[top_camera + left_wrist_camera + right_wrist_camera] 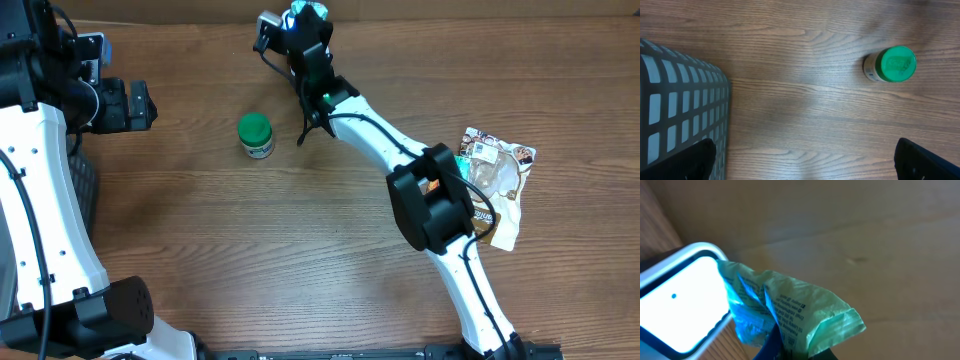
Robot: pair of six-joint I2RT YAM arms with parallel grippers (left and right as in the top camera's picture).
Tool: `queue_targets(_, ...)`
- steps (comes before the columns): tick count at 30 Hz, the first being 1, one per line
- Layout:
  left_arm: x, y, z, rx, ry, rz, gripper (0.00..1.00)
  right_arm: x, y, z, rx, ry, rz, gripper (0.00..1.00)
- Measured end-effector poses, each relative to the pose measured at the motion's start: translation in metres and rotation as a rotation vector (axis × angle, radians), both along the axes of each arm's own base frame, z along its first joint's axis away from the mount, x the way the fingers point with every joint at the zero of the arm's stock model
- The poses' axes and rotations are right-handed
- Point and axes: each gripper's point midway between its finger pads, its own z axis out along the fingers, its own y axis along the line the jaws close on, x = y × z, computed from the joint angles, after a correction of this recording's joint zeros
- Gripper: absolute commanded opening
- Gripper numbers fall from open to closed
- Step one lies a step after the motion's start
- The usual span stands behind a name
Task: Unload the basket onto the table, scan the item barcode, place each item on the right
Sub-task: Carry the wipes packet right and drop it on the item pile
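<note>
The right pincer [303,25] is closed tight on the lower end of a pale green packet [790,305], which is the item to be scanned. The packet is held up at the far edge of the table [330,280], just beside the lit window of the scanner [680,305]; whether the two touch cannot be told. Small print is seen on the crumpled face of the packet, but no barcode can be made out.

The step in hand is judged to be the presenting of the packet to the scanner. For the next move, the packet would probably have to be carried away from the scanner and set down on the right side of the table.

Of the containers, a grid-walled basket [685,100] is seen at the left edge of the table, partly under the left arm; what is in it cannot be told. A printed pouch [495,180] lies flat near the right edge. Farther in, a small jar [256,136] stands upright in the middle of the table with its green lid on, so its contents are hidden. The left pincer [135,105] is held wide apart above the left side, and nothing is gripped by it.
</note>
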Motion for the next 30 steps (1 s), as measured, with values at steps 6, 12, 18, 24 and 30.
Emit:
queue_targets(6,0.000,0.000,0.000,0.000,0.001,0.000,1.00,-0.044,-0.028,0.060,0.103,0.157,-0.053,0.04)
queue_targets(12,0.000,0.000,0.000,0.000,0.000,0.000,0.99,-0.124,-0.056,0.113,0.374,0.390,-0.066,0.04)
queue_targets(18,0.000,0.000,0.000,0.001,0.000,0.001,0.99,-0.202,-0.101,0.091,0.646,0.787,-0.208,0.04)
queue_targets(24,0.000,0.000,0.000,0.000,0.000,0.000,1.00,-0.243,-0.168,0.037,0.803,1.119,-0.503,0.04)
queue_targets(30,0.000,0.000,0.000,0.000,0.000,0.000,1.00,-0.257,-0.234,-0.020,0.933,1.238,-0.779,0.04)
